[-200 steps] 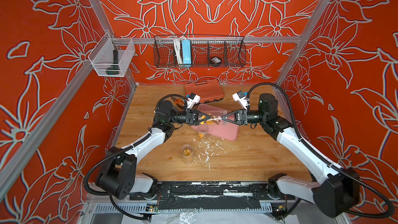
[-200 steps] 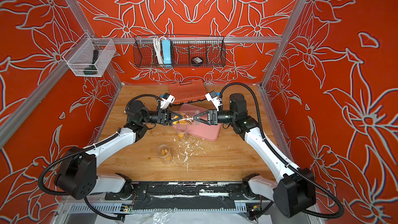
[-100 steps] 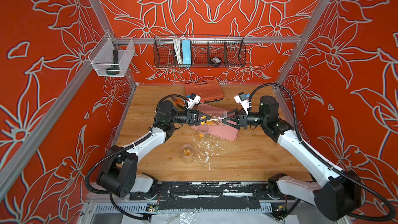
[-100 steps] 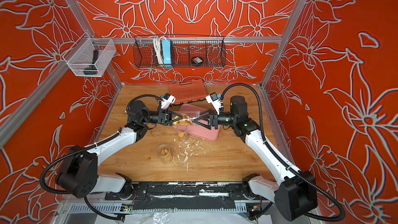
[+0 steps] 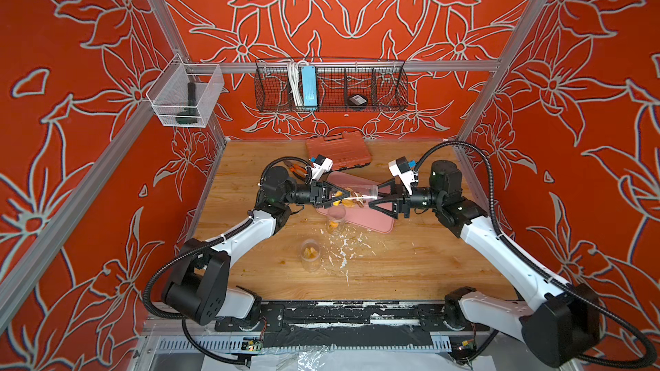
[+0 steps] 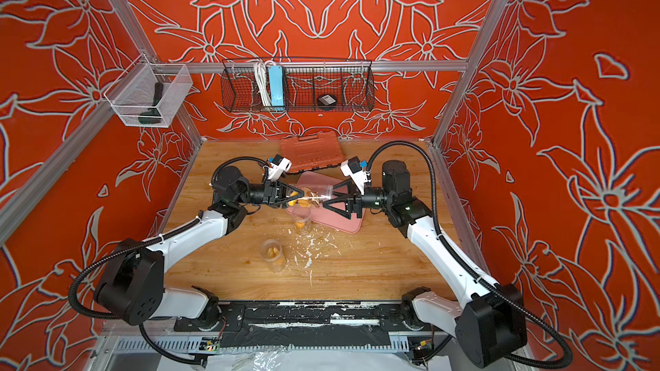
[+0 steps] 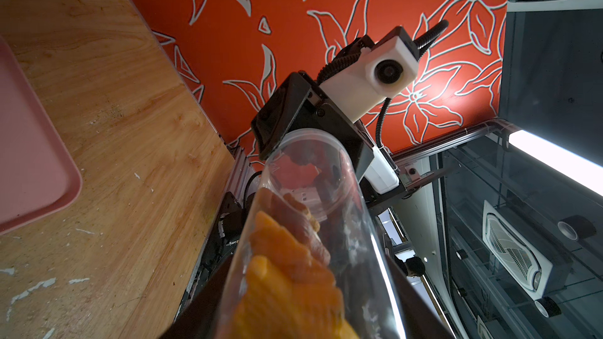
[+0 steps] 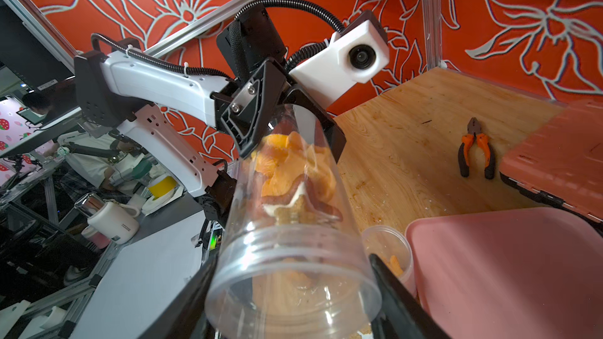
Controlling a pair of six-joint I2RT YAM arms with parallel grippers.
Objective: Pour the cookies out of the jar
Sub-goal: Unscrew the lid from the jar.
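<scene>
My left gripper [image 5: 343, 197] clamps the jar [image 5: 362, 190] by its base. Its long axis points mouth-first at my right gripper [image 5: 375, 196], whose jaws flank the rim; I cannot tell if they grip it.

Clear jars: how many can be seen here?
3. The held jar lies sideways between the left tool and right tool; a second jar stands by the pink tray; a third jar stands nearer the front. None seems hidden.
</scene>
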